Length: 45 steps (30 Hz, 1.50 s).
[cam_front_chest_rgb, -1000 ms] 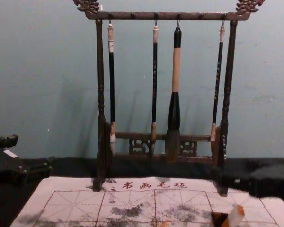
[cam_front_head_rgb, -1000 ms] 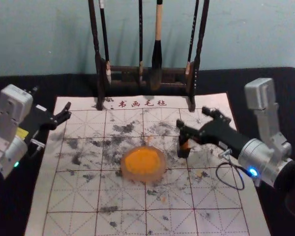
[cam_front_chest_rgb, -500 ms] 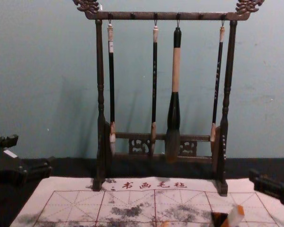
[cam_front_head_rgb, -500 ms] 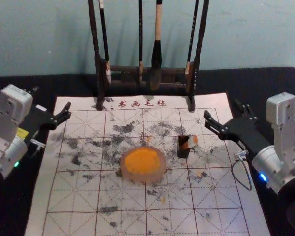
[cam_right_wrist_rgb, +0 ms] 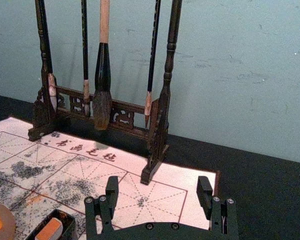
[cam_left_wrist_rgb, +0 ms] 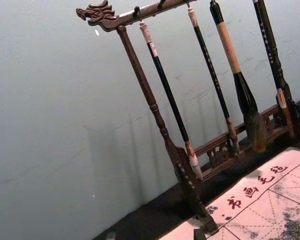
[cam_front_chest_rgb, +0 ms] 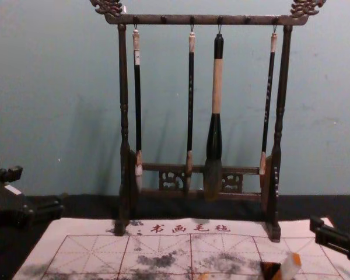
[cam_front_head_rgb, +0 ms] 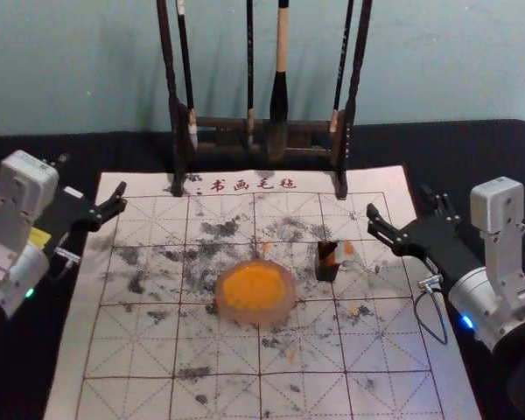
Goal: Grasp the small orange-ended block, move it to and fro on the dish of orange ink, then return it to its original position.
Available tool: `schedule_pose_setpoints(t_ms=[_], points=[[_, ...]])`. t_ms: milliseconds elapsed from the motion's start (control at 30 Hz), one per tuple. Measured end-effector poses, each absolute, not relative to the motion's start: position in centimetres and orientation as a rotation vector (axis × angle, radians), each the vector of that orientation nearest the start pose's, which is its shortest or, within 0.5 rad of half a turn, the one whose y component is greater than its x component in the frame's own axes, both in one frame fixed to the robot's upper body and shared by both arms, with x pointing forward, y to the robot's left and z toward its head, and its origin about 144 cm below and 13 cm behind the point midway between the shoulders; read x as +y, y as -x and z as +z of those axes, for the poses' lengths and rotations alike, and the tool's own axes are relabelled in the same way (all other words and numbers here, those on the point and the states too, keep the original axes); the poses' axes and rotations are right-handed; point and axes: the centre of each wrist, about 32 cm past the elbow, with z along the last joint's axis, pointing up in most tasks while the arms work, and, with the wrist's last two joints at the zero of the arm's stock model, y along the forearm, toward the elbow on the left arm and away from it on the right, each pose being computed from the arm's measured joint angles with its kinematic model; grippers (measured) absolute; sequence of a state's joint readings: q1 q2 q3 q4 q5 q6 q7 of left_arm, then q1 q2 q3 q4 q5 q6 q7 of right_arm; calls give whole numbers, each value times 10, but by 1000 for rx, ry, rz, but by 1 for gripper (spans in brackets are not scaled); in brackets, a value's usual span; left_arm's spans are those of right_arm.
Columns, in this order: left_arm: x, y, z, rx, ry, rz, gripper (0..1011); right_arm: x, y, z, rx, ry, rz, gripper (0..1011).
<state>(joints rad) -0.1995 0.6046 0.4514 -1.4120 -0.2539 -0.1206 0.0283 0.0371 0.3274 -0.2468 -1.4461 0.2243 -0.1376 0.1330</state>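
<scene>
Scuffed blue-green wall (cam_front_head_rgb: 87, 70) behind

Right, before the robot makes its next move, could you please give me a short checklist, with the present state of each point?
1. Right gripper open, nothing between its fingers: ok.
2. Right gripper clear of the block: ok, there is a gap between them in the head view.
3. Block standing straight in the small black box: not ok, it leans to the robot's right.
4. Ink dish on the sheet, no gripper touching it: ok.
5. Left gripper away from the dish and block: ok, it is over by the sheet's left edge.
6. Block already rubbed in the ink: cannot tell; its orange end alone does not prove it.
</scene>
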Motion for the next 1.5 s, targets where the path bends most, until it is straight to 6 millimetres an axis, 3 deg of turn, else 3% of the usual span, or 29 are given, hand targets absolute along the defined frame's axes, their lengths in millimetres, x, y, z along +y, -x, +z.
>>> schedule_pose_setpoints(t_ms=[1500], points=[[310,-489,1140,-285,-304,1248,1001,-261,-458,1110,-62,90,-1224,1002]])
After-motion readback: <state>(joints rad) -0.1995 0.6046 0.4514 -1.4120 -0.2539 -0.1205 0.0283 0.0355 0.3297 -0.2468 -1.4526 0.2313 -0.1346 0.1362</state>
